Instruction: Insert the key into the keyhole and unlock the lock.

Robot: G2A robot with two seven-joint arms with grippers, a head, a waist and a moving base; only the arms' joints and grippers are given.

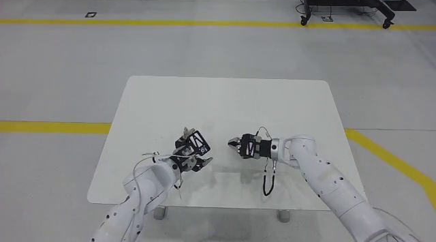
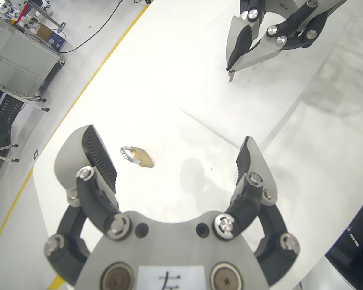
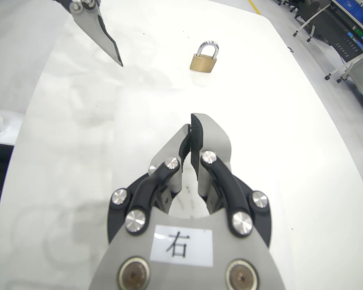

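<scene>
Found padlock (image 3: pixel 204 61) standing upright on white table (image 1: pixel 272 99), well in from rounded edges, bare surface on every side. Noted both grippers over middle of table, close together, not touching. Judged padlock's long axis upright: brass body down, shackle pointing up. Could not discern keyhole. Recorded left gripper (image 2: pixel 168 135) fingers spread wide, holding nothing, padlock ahead and apart. Recorded right gripper fingers pinched together on small metal key (image 2: pixel 230 76), tip protruding.
</scene>
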